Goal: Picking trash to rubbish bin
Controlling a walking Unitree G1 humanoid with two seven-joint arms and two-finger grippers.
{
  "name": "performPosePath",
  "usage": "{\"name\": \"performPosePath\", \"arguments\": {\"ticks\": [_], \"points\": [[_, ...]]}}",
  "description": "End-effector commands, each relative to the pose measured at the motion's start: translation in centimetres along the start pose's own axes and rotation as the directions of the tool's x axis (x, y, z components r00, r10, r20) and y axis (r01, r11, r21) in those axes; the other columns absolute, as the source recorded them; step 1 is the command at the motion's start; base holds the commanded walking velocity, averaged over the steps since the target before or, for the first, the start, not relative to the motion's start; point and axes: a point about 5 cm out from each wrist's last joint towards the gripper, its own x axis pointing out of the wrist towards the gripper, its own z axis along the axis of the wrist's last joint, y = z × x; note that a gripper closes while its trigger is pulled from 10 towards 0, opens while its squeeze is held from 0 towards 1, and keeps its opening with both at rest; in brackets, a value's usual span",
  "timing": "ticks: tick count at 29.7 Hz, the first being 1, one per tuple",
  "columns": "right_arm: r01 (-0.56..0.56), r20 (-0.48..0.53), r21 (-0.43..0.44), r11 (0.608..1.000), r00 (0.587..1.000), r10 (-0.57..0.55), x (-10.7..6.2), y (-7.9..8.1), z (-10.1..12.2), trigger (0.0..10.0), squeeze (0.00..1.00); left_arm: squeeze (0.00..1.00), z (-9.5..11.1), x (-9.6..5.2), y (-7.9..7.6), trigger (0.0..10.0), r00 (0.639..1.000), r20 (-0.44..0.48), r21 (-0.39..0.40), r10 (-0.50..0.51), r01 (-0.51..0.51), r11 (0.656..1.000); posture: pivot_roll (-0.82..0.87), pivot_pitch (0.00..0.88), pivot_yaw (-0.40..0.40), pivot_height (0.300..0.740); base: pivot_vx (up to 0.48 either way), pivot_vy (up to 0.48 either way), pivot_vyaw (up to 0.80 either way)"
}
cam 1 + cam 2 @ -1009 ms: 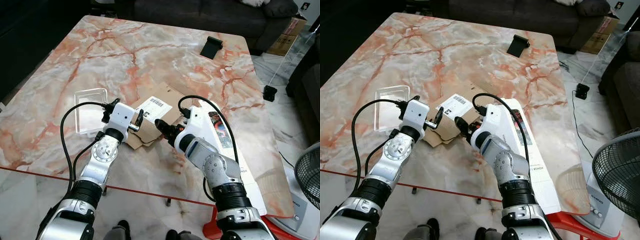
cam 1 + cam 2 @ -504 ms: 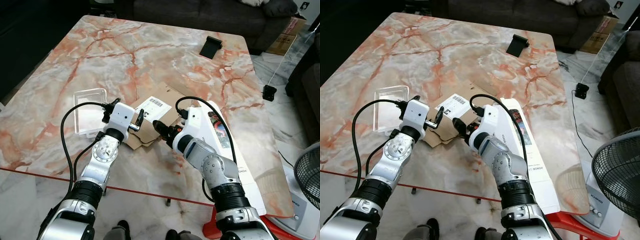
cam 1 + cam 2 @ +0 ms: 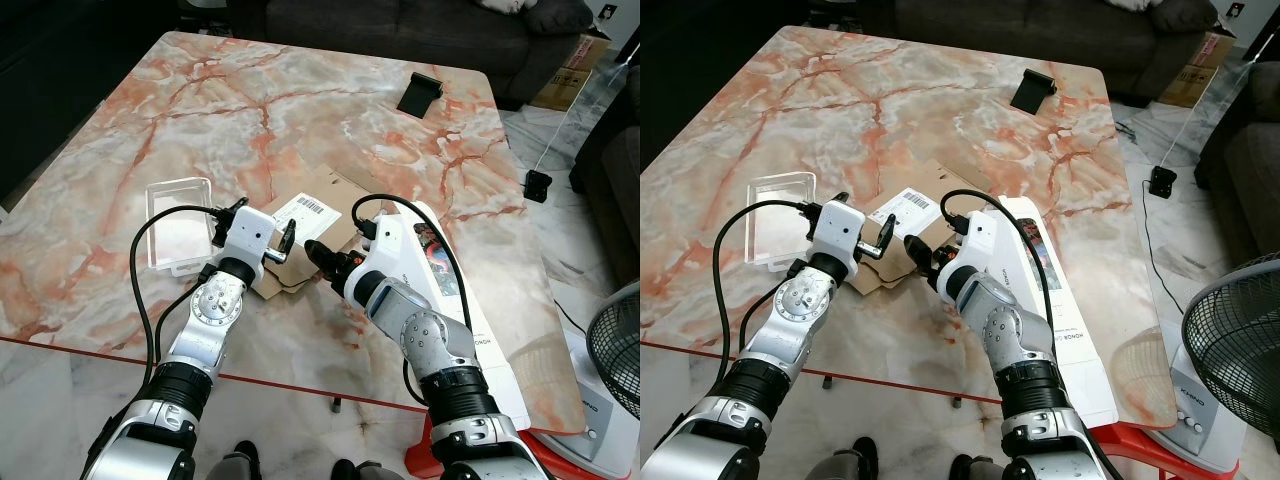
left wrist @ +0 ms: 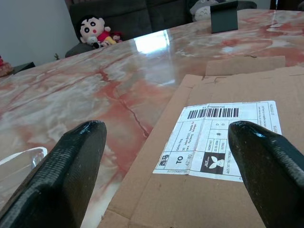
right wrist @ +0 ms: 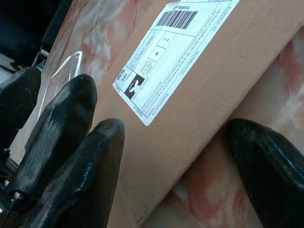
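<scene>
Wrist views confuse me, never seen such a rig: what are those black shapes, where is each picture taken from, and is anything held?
A humanoid robot stands at a marble table. Two pictures come from its head, two from cameras on its wrists. The black shapes are gripper fingers. The left gripper and right gripper are both open at the flattened brown cardboard box with a white shipping label; nothing is held. Also on the table: a clear plastic tray, a long white box, a black stand.
</scene>
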Motion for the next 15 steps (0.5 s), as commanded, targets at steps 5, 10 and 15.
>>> {"name": "performPosePath", "arguments": {"ticks": [5,10,15], "points": [[-0.076,-0.074,0.135,0.988,0.994,0.086,1.16,3.15,-2.99,10.0,0.00,0.00,0.14,-0.21,-0.34,10.0,1.000,0.013,-0.008,-0.008,0.008,1.000,0.06,0.187,-0.106,0.740,0.000,0.000,0.00],[-0.079,-0.072,0.148,0.986,0.993,0.091,1.21,3.26,-2.95,10.0,0.00,0.00,0.24,-0.14,-0.43,10.0,1.000,0.018,-0.013,-0.012,0.012,1.000,0.06,0.187,-0.106,0.740,0.000,0.000,0.00],[-0.083,-0.076,0.127,0.988,0.993,0.093,1.23,3.32,-3.07,0.0,0.00,0.00,0.24,-0.14,-0.44,10.0,1.000,0.018,-0.013,-0.013,0.013,1.000,0.06,0.186,-0.108,0.740,0.000,0.000,0.00]]}}
